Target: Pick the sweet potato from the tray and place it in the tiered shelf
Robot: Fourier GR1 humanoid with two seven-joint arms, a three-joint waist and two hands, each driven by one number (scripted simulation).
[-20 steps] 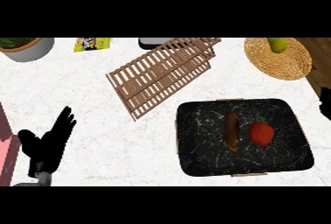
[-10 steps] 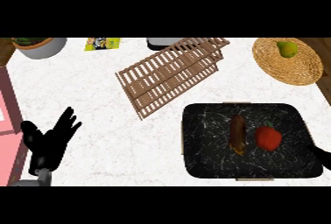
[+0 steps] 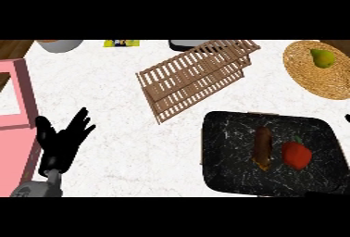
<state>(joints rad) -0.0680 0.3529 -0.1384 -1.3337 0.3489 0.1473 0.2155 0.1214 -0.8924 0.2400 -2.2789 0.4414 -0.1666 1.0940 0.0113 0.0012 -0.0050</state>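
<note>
White marble-look counter [image 3: 123, 152], largest item; everything below is placed rel. to the tray.

1. Tray [image 3: 226, 134] – black, veined, low rim, lower right of the view. Vs the two earlier frames it sat further right and lower in the view, the other items also further right; so the view had swung, contents not disturbed.
2. Tiered shelf [image 3: 195, 78] – pale wood slats, lying up-left of the tray, near corner just short of the tray's top-left rim. Nothing on it.
3. Pink board [image 3: 17, 97] – far left of the tray, at the view edge; more of it showed than before.
4. Woven mat [image 3: 321, 78] – above the tray's right end, w/ a green pear [image 3: 322, 57] on it.
5. Left hand [image 3: 63, 141] – black, well left of the tray, fingers straight and spread wide, holding nothing; resting, same pose as earlier.
6. Sweet potato [image 3: 262, 148] – brown, long, lying in the tray's middle, lengthwise top-to-bottom, untouched.
7. Tomato-like red item [image 3: 296, 154] – in the tray, just right of the potato, narrow gap.
8. Right hand – just partly in view, at the right edge; fingers n/a.

Assessment: the view changed and the right hand moved; pick not yet begun, approx. 0% done. Potato lay nearer the right side, so the right hand was prob. the one to reach.
</note>
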